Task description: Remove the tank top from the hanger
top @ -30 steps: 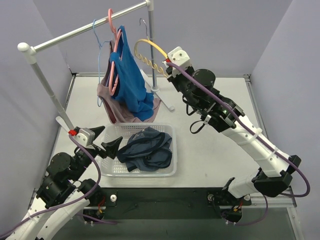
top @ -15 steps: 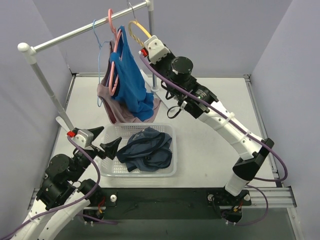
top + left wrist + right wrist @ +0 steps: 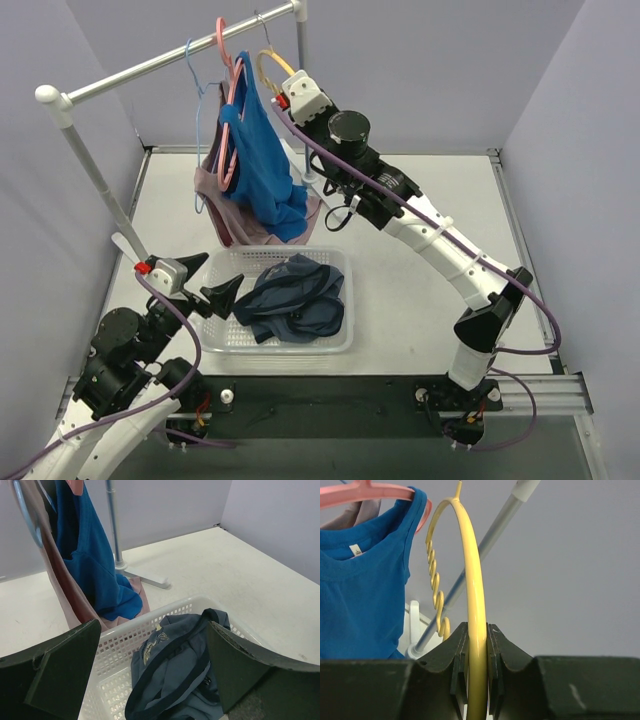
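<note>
My right gripper point(image 3: 284, 86) is shut on an empty yellow hanger point(image 3: 266, 68), gripping its smooth curved arm point(image 3: 473, 580) up by the clothes rail point(image 3: 170, 60). The hanger's hook is at the rail's right end. A blue tank top point(image 3: 262, 165) hangs on a pink hanger point(image 3: 228, 60) just left of it, also in the right wrist view point(image 3: 360, 605). A dark grey-blue tank top point(image 3: 295, 300) lies crumpled in the white basket point(image 3: 345, 300). My left gripper point(image 3: 208, 280) is open and empty over the basket's left end, the garment point(image 3: 185, 670) between its jaws in view.
A mauve garment point(image 3: 215, 195) hangs on a light-blue hanger point(image 3: 195, 90) behind the blue top. The rack's upright pole and foot point(image 3: 315, 180) stand behind the basket. Grey walls close in the table on three sides.
My right arm has swung the yellow hanger left, from beside the pole to the rail's right end. The left arm has barely moved.
</note>
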Robot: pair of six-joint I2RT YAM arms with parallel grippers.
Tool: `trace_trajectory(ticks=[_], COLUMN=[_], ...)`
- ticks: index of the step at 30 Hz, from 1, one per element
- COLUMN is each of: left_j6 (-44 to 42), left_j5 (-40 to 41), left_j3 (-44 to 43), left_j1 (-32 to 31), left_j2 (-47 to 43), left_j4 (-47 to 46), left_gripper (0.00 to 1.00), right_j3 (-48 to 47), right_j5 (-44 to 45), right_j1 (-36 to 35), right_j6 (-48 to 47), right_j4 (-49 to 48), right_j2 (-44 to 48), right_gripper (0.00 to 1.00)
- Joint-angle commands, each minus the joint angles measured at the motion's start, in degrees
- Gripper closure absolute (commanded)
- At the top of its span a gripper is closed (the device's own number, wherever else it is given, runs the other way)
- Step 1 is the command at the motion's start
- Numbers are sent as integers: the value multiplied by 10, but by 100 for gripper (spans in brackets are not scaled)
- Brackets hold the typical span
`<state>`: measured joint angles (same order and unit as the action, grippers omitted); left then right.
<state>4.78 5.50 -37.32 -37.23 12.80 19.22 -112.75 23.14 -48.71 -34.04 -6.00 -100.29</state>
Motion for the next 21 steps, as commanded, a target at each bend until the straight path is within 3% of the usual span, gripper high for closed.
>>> trace_trajectory(ticks=[1, 6, 10, 13, 21], left_j6=[-1, -1, -1, 0, -1], left_j5=[-11, -11, -14, -15, -15], left_j3=[-1, 1, -1, -2, 0], left_j1=[6, 9, 13, 13, 16], left_j2=[-1, -5, -6, -8, -14], left_j4=[-21, -21, -20, -17, -21], left_gripper=[3, 3, 3, 3, 3], right_j3=[4, 9, 19, 47, 52], right_j5=[24, 42, 45, 52, 84], right_j1=[4, 4, -2, -11, -67], right_j6=[43, 83, 172, 220, 270], right_j4=[-50, -29, 35, 57, 92], right_j2=[17, 33, 69, 100, 134], right_gripper=[100, 98, 66, 57, 44])
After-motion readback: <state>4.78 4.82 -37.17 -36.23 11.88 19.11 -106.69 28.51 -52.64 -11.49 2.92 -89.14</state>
